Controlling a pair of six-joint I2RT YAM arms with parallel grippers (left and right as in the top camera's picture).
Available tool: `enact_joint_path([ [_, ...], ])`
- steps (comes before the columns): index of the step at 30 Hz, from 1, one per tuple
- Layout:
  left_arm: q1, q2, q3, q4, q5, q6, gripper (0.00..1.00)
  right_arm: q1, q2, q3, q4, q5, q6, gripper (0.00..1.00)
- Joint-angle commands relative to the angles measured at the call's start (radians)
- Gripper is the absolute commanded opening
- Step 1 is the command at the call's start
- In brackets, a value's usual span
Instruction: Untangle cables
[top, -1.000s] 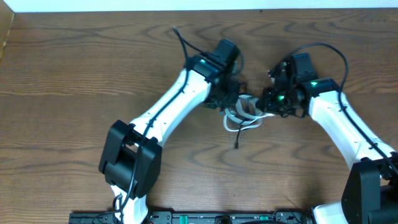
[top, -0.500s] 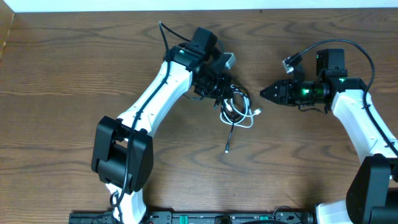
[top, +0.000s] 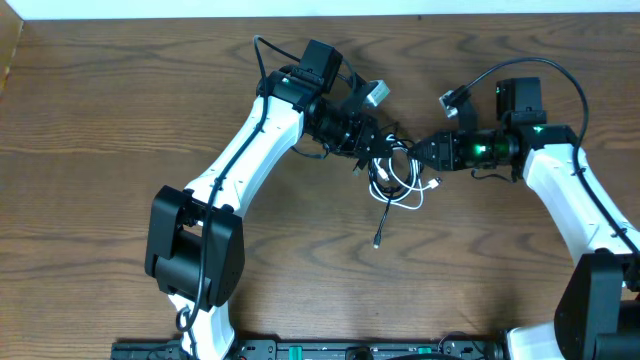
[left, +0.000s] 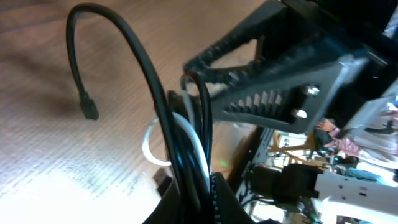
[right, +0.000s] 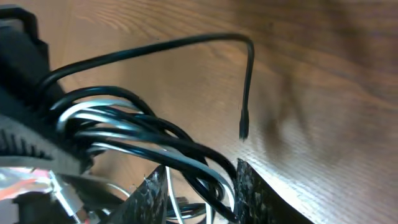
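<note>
Reaching in from where it was hanging clear half a second ago, the right gripper (top: 419, 153) is now touching the cables (top: 398, 178), and the bundle itself is hanging a little further right in the air than before. The left gripper (top: 372, 148) is clamping the black and white strands, closed tight on them at its tip. Strands are also running between the right gripper's fingers (right: 252, 186), which are standing narrowly apart; whether they are actually pinching cannot be told. The two grippers are facing each other almost tip to tip, crowding the knot between them. One black end with its plug (top: 377, 242) is trailing free toward the front, hanging above the wood. A thick black wire (top: 545, 72) is arching over the right arm. Brown wood grain is covering the whole table, a pale strip (top: 300, 8) is running along its far edge, and blurred room clutter (left: 367, 134) is showing beyond the grippers in the left wrist view.
</note>
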Motion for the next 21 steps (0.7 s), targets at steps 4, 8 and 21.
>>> enact_joint_path([
  [4, 0.003, 0.000, -0.002, -0.056, 0.075, -0.010, 0.07, 0.033, -0.012, 0.021, 0.051, 0.069, -0.024, 0.35],
  [8, 0.003, 0.000, -0.002, -0.080, 0.089, -0.011, 0.08, 0.061, -0.012, 0.020, 0.080, 0.077, -0.021, 0.39],
  [21, -0.011, 0.000, -0.002, -0.085, 0.173, -0.037, 0.07, 0.179, -0.011, 0.015, 0.077, 0.678, 0.458, 0.31],
])
